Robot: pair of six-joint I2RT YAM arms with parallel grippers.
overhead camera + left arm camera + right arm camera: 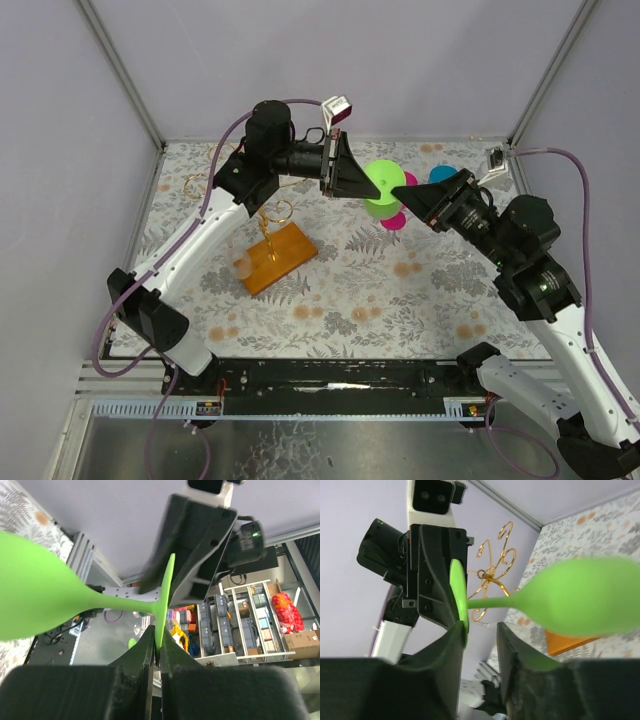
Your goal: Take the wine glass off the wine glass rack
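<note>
A green wine glass hangs in the air upside down between both grippers, well right of the wine glass rack. My left gripper is shut on the rim of the glass's flat foot; the bowl points down to the table. My right gripper stands open around the same foot, its left finger against the rim and the other finger apart from it. The rack's gold wire arms and orange base show behind the bowl.
A pink disc and a blue one lie on the floral cloth under the glass. A pale clear object sits by the rack's base. Grey walls close the back and sides.
</note>
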